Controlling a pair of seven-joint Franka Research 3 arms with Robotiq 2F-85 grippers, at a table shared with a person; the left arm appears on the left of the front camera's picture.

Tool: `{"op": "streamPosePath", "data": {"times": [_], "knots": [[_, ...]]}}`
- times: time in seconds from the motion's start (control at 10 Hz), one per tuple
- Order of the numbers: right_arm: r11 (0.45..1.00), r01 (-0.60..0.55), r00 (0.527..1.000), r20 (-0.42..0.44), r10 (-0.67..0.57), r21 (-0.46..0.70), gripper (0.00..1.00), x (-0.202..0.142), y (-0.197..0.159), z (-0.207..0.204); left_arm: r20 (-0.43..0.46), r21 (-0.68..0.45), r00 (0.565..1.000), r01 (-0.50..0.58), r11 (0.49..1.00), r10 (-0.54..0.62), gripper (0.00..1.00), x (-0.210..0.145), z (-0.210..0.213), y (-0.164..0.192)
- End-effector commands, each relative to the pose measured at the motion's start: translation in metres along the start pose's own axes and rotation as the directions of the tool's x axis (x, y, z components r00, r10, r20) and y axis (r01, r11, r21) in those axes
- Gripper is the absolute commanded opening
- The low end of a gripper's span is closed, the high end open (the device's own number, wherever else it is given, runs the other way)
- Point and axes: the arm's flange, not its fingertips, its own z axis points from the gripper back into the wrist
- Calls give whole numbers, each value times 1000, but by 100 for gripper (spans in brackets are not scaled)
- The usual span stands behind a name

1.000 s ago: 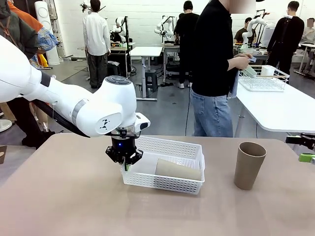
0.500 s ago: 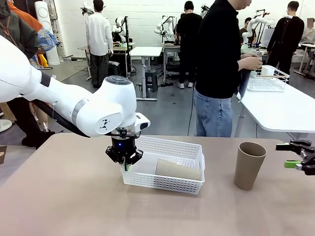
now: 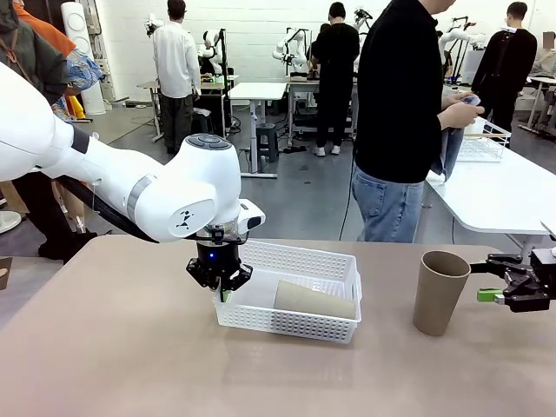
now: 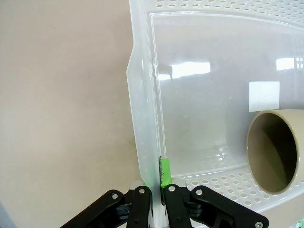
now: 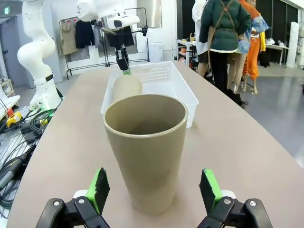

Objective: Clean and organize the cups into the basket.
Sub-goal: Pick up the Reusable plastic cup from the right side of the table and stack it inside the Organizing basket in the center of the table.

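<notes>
table: plain tan top (image 3: 113, 347), pretty roomy
basket (image 3: 287, 326): mid-table, white lattice
lying cup (image 3: 314, 300): tan, on its side in the basket's right half
upright cup (image 3: 440, 293): on the table, right of the basket
left gripper (image 3: 224, 292): pinching the basket's left wall
right gripper (image 3: 486, 279): fingers spread wide, just right of the upright cup, not touching
room: grey floor, person (image 3: 400, 113) in black at the far white table (image 3: 495, 187)
</notes>
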Motion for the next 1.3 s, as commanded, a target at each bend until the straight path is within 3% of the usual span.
{"op": "streamPosePath", "data": {"times": [0.0,0.5,0.7,1.2], "knots": [[1000,2,1000,0,-2,-5,100,-1,1,3,11,13,1000,5,1000,-6,0,0,1,-1],[1000,2,1000,0,-2,-6,100,-1,0,3,11,13,1000,5,1000,-6,0,0,1,-1],[998,26,998,-63,-22,50,100,-15,-14,-17,11,13,1000,5,1000,-6,0,0,1,-1],[995,56,994,-97,-48,78,100,-27,-33,-39,11,13,1000,5,1000,-6,0,0,1,-1]]}}
